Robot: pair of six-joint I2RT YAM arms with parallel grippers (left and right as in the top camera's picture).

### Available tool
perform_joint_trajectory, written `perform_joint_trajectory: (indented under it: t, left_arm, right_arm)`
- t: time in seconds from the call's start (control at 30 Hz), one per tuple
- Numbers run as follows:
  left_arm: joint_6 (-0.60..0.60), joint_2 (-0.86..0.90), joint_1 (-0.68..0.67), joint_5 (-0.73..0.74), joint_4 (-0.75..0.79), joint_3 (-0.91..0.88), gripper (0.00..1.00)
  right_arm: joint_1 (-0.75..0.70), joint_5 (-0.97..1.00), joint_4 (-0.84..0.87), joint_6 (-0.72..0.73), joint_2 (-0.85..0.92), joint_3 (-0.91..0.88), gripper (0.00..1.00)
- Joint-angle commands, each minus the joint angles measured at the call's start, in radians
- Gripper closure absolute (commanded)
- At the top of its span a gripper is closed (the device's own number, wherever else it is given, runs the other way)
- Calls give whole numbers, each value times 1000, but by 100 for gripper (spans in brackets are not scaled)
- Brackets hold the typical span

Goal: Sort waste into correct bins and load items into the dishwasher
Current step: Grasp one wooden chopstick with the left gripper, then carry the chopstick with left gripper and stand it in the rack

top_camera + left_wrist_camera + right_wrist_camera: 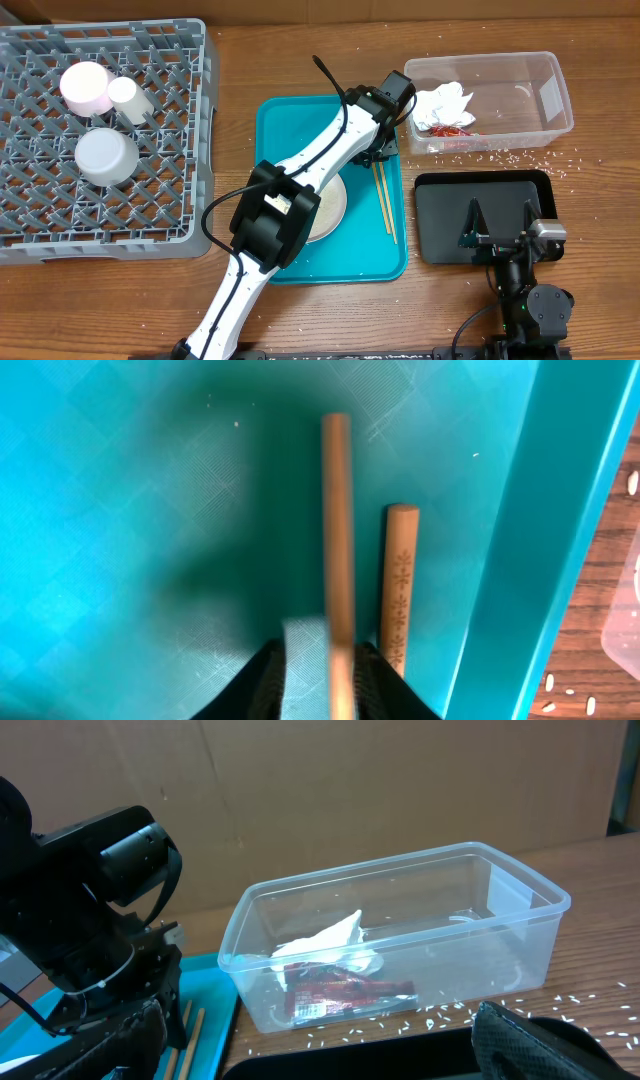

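Note:
My left gripper (380,157) (322,650) is down on the teal tray (120,510) at the far ends of the chopsticks (385,200). One chopstick (337,530) runs between its narrowly open jaws, against the right finger, with a gap on the left. The other chopstick (400,590) lies just outside that finger. The white plate (335,200) sits partly under the arm. The napkin (443,100) (325,945) and red wrapper (450,128) (350,995) lie in the clear tub (550,75) (500,920). My right gripper (500,215) (320,1060) hangs open and empty over the black tray (440,230).
The grey dish rack (190,60) at the left holds a pinkish bowl (87,87), a small cup (127,97) and a grey bowl (107,155). Rice grains (500,158) (440,1012) are scattered between the tub and the black tray.

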Motion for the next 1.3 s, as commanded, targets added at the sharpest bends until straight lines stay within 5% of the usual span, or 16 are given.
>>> perform_joint_trajectory:
  t: [0.0, 0.27, 0.43, 0.77, 1.13, 1.27]
  left_arm:
    - [-10, 15, -11, -25, 2, -15, 78]
    - [-8, 15, -11, -89, 9, -22, 96]
    - [61, 9, 3, -129, 14, -10, 96]
    - [328, -60, 93, -128, -142, 313, 96]
    - [882, -136, 404, -130, -437, 696, 96]
    - [904, -133, 534, -126, -477, 695, 96]
  right_arm:
    - [4, -2, 6, -7, -8, -11, 0]
    - [4, -2, 6, -7, -8, -11, 0]
    - [4, -2, 6, -7, -8, -11, 0]
    - [4, -2, 6, -7, -8, -11, 0]
    - [4, -2, 6, -7, -8, -11, 0]
    - [4, -2, 6, -7, -8, -11, 0]
